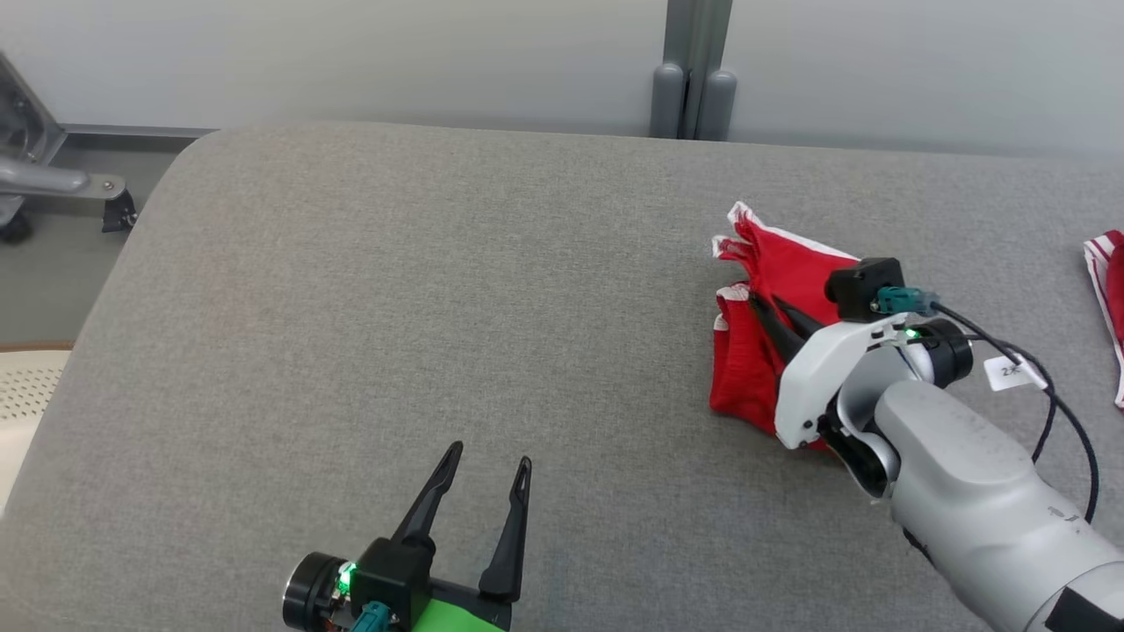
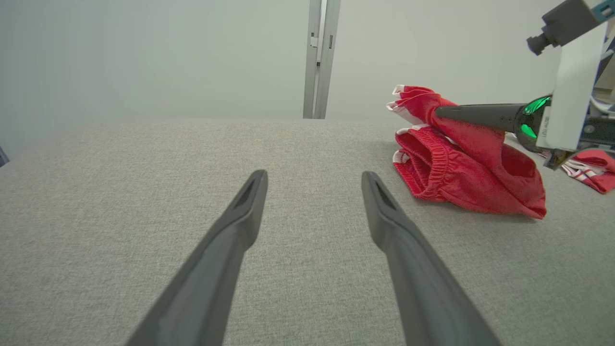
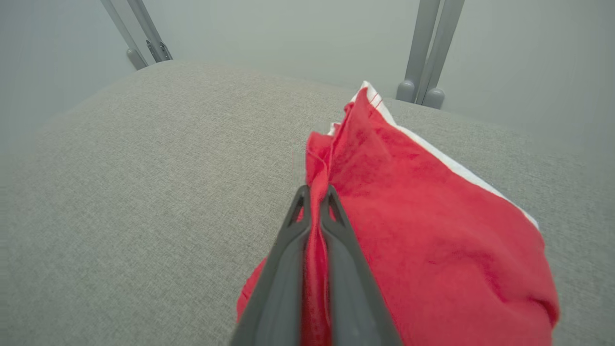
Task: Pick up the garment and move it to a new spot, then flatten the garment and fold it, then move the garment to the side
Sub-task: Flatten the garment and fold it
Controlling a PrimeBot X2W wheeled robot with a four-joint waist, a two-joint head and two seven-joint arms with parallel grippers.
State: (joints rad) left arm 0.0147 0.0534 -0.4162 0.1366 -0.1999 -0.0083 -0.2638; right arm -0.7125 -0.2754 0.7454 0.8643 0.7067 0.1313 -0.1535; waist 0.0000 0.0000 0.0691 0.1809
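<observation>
A red garment point(image 1: 755, 342) with white trim lies bunched on the right side of the grey table point(image 1: 395, 290); its elastic waistband shows in the left wrist view point(image 2: 461, 168). My right gripper point(image 1: 764, 307) is shut on a fold of the garment point(image 3: 423, 230), lifting an edge of it off the table, with cloth pinched between the fingers point(image 3: 293, 226). My left gripper point(image 1: 487, 456) stands open at the table's near middle, well left of the garment, nothing between its fingertips point(image 2: 314, 180).
A second red and white cloth point(image 1: 1108, 298) lies at the table's far right edge. Grey posts point(image 1: 692, 92) stand behind the table against a pale wall. A metal frame point(image 1: 35, 167) sits off the table's left corner.
</observation>
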